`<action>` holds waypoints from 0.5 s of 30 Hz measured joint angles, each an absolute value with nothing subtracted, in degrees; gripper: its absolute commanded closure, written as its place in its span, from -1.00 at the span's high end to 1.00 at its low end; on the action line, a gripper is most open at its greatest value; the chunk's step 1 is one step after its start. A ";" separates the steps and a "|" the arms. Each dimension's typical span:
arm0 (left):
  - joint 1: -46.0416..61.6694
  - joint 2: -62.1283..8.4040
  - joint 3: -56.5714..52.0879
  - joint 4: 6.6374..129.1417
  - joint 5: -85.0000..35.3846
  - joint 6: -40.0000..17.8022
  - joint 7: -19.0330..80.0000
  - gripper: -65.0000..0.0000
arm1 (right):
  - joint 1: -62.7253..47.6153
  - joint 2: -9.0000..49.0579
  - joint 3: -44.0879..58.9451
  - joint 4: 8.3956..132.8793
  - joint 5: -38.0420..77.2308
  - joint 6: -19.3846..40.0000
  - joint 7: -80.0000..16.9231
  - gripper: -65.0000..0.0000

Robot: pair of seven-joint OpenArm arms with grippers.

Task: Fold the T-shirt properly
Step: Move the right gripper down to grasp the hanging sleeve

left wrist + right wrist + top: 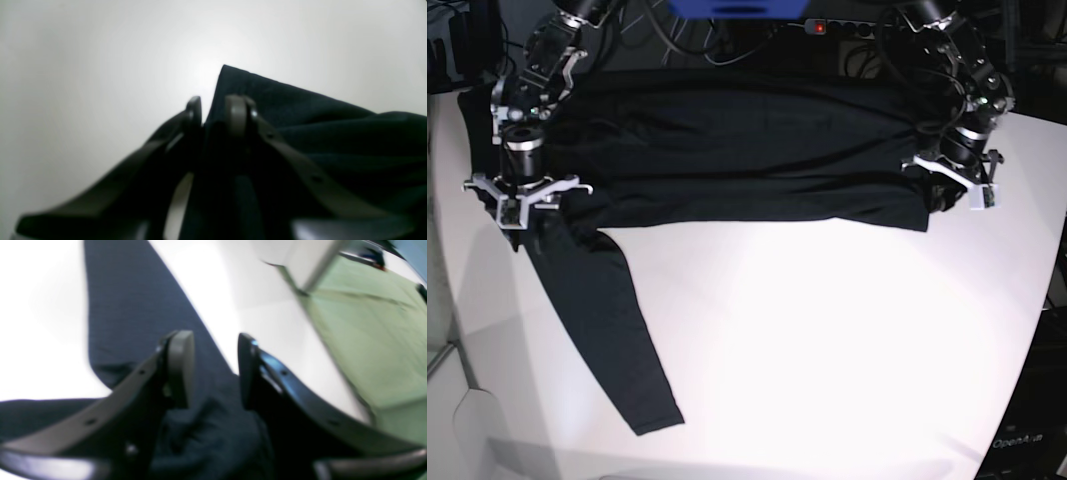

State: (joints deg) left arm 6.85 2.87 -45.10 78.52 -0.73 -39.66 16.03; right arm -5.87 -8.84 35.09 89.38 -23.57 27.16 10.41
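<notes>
Your T-shirt lies folded across the white table's far side, one sleeve trailing toward you; right gripper jaws apart over cloth, left gripper narrowly parted at a blurred corner, grip unclear.

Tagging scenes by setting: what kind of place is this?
Likely a robotics lab bench: a bare white table, cables and a power strip behind it, and a black shirt laid out between two arms.
</notes>
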 measured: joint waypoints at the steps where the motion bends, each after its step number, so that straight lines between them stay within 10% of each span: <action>1: 6.85 2.87 -45.10 78.52 -0.73 -39.68 16.03 -0.61 | -5.34 -8.14 34.00 88.60 -23.53 27.14 10.55 -0.15; 15: 7.11 2.87 -45.15 78.46 -0.73 -39.68 16.03 -0.61 | 9.47 -2.63 31.33 71.42 -37.58 27.27 10.61 -0.10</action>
